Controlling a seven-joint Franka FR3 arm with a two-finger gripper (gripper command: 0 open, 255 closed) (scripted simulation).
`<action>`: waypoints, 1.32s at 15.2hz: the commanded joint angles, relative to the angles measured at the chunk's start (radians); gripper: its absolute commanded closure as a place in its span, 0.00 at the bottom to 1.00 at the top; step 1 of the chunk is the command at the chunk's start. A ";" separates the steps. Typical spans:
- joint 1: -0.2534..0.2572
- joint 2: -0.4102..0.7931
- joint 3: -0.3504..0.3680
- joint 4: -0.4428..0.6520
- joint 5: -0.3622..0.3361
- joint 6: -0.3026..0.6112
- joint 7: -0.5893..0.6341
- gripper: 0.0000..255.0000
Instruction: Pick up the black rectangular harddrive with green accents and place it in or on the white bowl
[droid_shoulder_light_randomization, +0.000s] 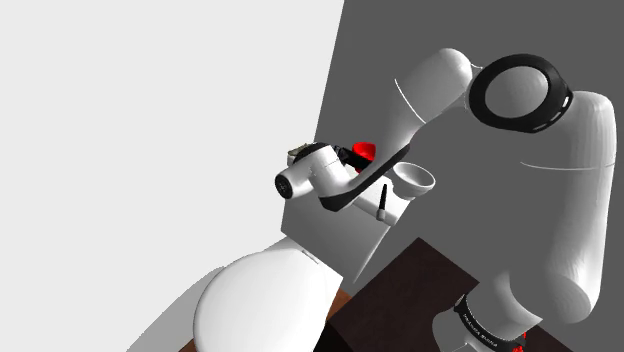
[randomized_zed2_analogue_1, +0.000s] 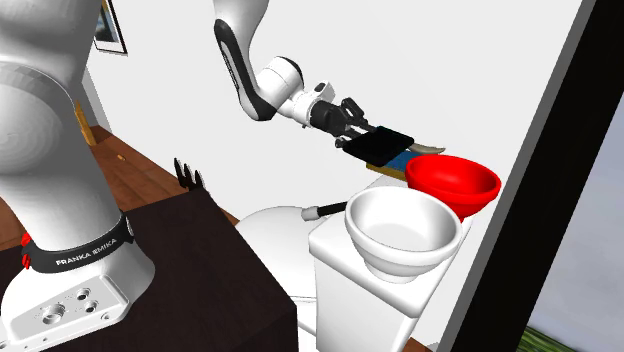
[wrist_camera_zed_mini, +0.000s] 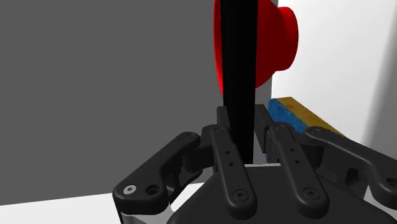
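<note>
Two jaws tight on the harddrive — seemingly beside the red bowl (white bowl near)

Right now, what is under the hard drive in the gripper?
A flat blue and yellow block shows just below the hard drive, beside the red bowl. The drive covers part of it, so contact cannot be judged.

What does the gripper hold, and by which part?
The gripper holds the black harddrive, clasped across its flat faces at its near end.
</note>
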 joint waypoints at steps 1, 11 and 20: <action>-0.003 -0.026 0.003 -0.009 0.004 0.002 -0.016 1.00; -0.015 -0.136 0.016 -0.031 0.026 0.008 -0.101 1.00; -0.129 -0.374 -0.049 -0.357 -0.056 0.173 -0.020 1.00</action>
